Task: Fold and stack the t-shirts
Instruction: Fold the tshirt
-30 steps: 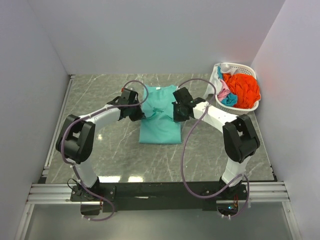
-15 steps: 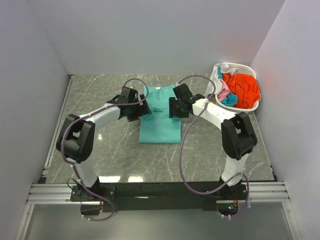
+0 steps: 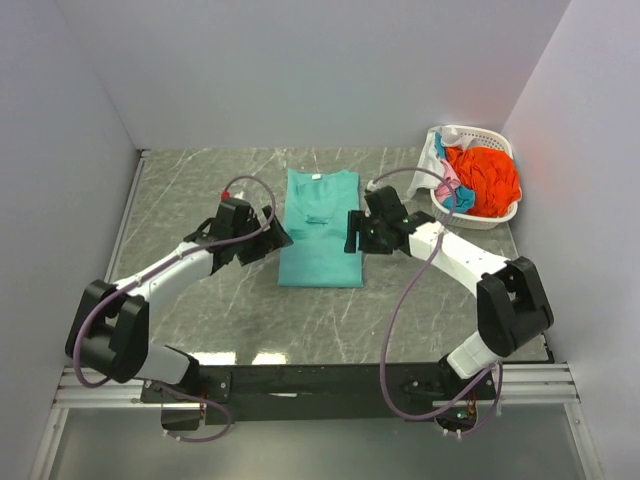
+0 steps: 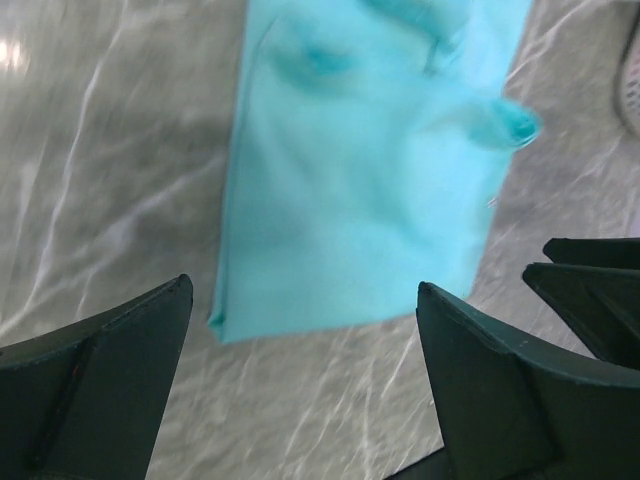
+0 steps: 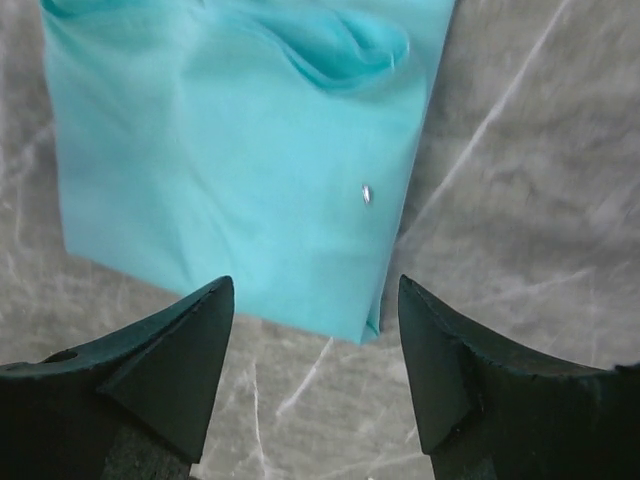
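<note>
Teal t-shirt [image 3: 320,228] lies flat mid-worktop [image 3: 200,180], toward the far edge, folded to a narrow strip. Its long axis runs from near edge to far edge, collar far. Left arm [image 3: 185,262] hangs its jaws spread and empty just off the left long edge; right arm [image 3: 455,255] does likewise off the right. Both sit equally near. Next fold likely takes the near hem toward the collar. Other t-shirts [image 3: 485,178] are heaped in the basket [image 3: 500,216] at the far right corner.

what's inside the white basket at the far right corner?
The basket holds a crumpled orange-red shirt on top, with pink cloth and blue cloth bunched beside it. Whatever lies under that pile is covered.
</note>
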Motion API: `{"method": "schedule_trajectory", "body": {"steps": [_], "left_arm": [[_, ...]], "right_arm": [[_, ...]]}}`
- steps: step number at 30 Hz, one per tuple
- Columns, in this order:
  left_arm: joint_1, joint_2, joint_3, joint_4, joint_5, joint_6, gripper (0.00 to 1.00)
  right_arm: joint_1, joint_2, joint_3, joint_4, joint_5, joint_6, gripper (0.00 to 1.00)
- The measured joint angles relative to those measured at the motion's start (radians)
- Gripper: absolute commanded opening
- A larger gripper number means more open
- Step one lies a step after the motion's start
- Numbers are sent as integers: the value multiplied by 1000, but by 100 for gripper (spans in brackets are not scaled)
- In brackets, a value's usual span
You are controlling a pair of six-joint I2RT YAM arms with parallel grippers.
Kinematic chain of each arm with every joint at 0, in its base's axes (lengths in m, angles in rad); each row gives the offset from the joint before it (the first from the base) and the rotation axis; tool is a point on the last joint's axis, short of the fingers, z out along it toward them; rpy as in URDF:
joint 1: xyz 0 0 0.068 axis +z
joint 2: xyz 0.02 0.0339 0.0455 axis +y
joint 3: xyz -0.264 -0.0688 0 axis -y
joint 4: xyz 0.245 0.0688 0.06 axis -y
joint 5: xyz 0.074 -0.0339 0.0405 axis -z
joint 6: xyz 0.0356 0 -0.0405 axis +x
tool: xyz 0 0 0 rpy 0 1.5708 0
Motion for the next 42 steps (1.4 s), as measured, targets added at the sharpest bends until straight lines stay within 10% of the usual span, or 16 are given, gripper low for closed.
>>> {"method": "schedule_trajectory", "body": {"steps": [10, 19, 34, 42], "left_arm": [[-1, -64, -203, 2, 20, -40, 97], [-12, 22, -221, 66, 64, -59, 55], [-19, 76, -227, 112, 85, -64, 36], [-28, 112, -227, 140, 87, -77, 1]], "right_arm": [[2, -92, -251, 44, -97, 66, 73], [3, -91, -288, 95, -138, 99, 59], [2, -64, -304, 113, -109, 101, 48], [2, -13, -304, 117, -85, 86, 31]]}}
